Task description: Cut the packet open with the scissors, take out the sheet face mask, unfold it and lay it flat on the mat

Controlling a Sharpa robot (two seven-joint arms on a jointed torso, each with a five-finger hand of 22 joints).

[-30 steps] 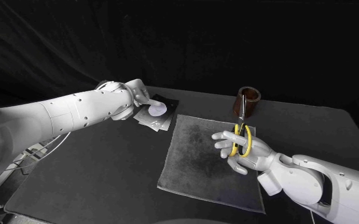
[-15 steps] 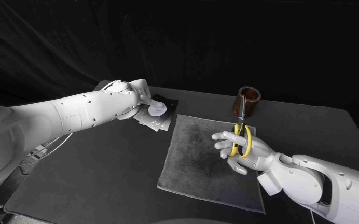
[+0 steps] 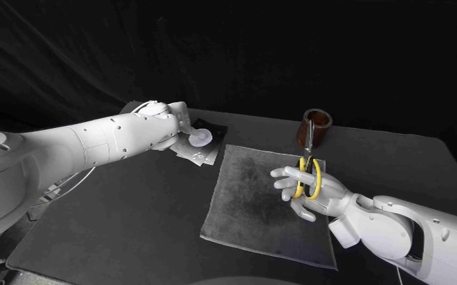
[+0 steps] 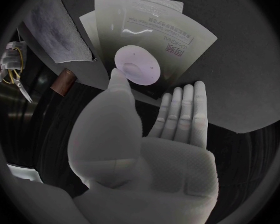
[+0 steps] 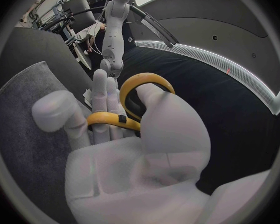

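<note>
Silver face-mask packets (image 3: pixel 205 148) lie fanned on the table at the mat's far left corner; the top one (image 4: pixel 154 40) bears a pale round mark (image 4: pixel 137 64). My left hand (image 3: pixel 177 126) hovers just over them, fingers (image 4: pixel 182 112) straight and apart, thumb tip at the round mark, holding nothing. My right hand (image 3: pixel 312 191) holds the yellow-handled scissors (image 3: pixel 308 174) over the mat's right side, blades pointing away from me. In the right wrist view the yellow loops (image 5: pixel 137 100) sit around that hand's fingers (image 5: pixel 105 102).
The grey mat (image 3: pixel 262 202) lies in the middle of the black table. A brown cylindrical holder (image 3: pixel 317 127) stands beyond the mat's far right corner, close to the scissor tips. It also appears in the left wrist view as the holder (image 4: pixel 63 81).
My left arm has edged slightly to the right, bringing the hand a little closer over the packets. The right hand and the scissors have stayed put.
</note>
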